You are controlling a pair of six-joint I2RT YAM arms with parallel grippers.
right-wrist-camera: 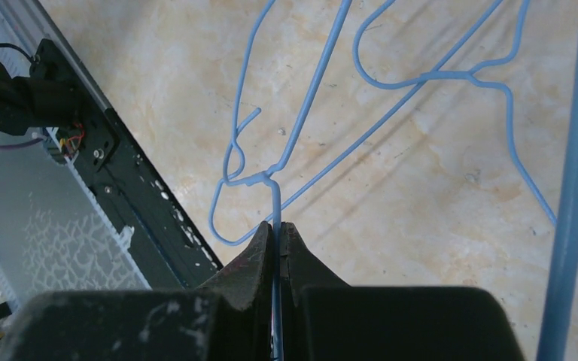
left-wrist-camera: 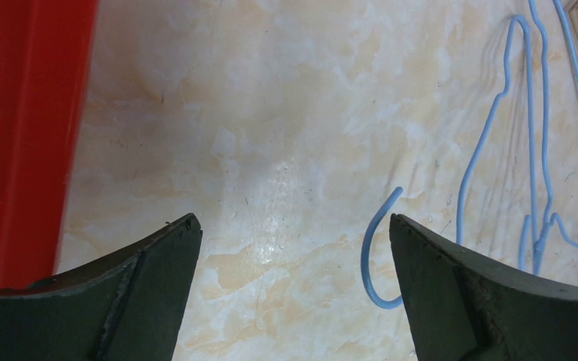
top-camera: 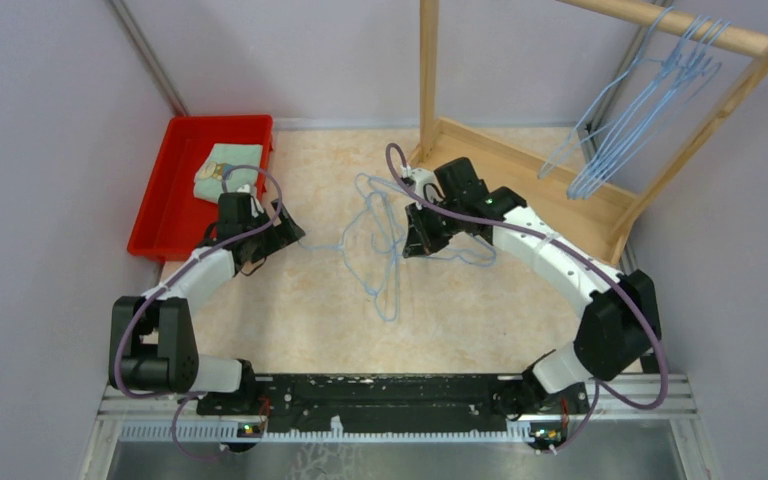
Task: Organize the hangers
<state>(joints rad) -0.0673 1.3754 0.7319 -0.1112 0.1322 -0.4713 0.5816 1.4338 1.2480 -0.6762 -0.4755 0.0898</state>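
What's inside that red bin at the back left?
A folded pale-green cloth lies in the red bin; the left arm covers its near right corner, hiding anything there.

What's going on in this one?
The right tool is shut on the wire of one light-blue hanger from a loose tangle lying on the table. The left tool is open over the table, holding nothing, with a loose hook beside it. Several more hangers hang on the wooden rack.
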